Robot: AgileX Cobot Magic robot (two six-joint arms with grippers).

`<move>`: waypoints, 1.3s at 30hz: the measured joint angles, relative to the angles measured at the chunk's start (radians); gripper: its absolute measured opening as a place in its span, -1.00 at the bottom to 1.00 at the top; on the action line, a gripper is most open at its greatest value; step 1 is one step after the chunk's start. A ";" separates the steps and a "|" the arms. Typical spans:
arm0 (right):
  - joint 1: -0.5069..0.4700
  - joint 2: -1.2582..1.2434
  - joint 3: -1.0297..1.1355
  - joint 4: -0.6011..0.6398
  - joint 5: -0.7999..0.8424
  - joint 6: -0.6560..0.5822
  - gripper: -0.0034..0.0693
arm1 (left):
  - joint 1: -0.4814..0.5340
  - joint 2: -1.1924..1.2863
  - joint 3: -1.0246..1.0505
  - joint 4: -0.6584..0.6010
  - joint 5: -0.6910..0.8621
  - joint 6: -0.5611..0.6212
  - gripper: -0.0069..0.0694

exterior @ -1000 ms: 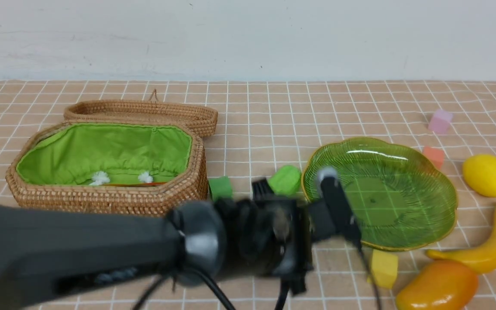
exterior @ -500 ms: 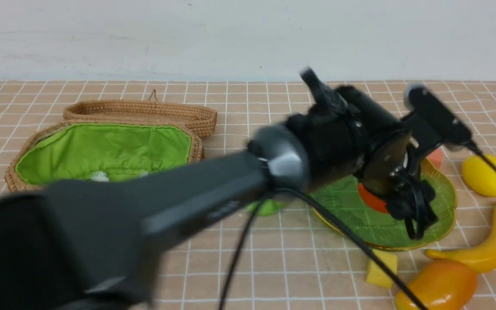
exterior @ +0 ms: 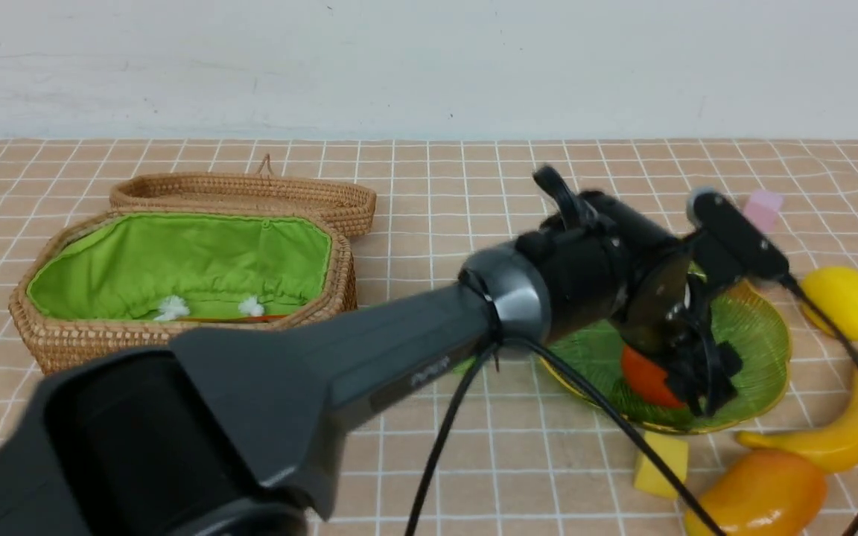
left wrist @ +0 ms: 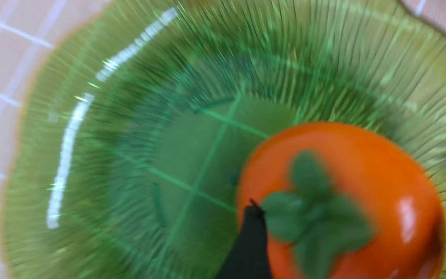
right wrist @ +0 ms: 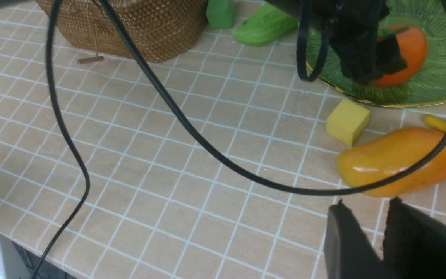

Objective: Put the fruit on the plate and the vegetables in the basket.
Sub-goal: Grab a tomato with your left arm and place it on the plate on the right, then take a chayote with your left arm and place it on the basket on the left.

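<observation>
Persimmon [exterior: 641, 376] sits on the plate [exterior: 760, 335] in the front view, right under the left gripper [exterior: 697, 387] — so I'd call one fruit about done. Lemon [exterior: 846, 301], banana [exterior: 846, 420] and mango [exterior: 760, 495] lie on the table [exterior: 429, 223] beside the plate. The basket [exterior: 176, 342] shows only an orange sliver [exterior: 228, 318] low inside, too little to name. Left wrist view: leaf cap [left wrist: 312, 209] faces straight up at the camera, so the stem axis is upright; it's round, no real long axis. The fingers [left wrist: 248, 248] stand wide on either side of it — they're open, not pinching. Right wrist view: right gripper [right wrist: 383, 232] hangs near the mango with just a slim gap, nothing in it. Cucumber [right wrist: 263, 25] lies between basket and plate, not binned yet.
</observation>
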 joint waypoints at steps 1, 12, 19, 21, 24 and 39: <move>0.000 0.000 0.000 -0.001 0.000 0.000 -0.41 | 0.000 0.000 0.000 0.000 0.006 0.000 0.89; 0.000 0.000 0.000 -0.011 -0.021 -0.003 -0.40 | 0.127 -0.226 -0.007 -0.045 0.512 0.089 0.41; 0.000 0.000 0.000 -0.006 -0.009 -0.003 -0.40 | 0.275 -0.132 0.013 -0.145 0.464 0.129 0.29; 0.000 0.000 0.000 -0.004 -0.003 -0.003 -0.39 | 0.288 -0.096 0.014 -0.145 0.435 0.131 0.36; 0.000 0.000 0.000 -0.004 0.000 -0.003 -0.38 | 0.289 -0.048 0.015 -0.135 0.376 0.132 0.51; 0.000 0.000 0.000 -0.004 0.005 -0.003 -0.37 | 0.289 0.087 0.015 0.033 0.313 0.084 0.29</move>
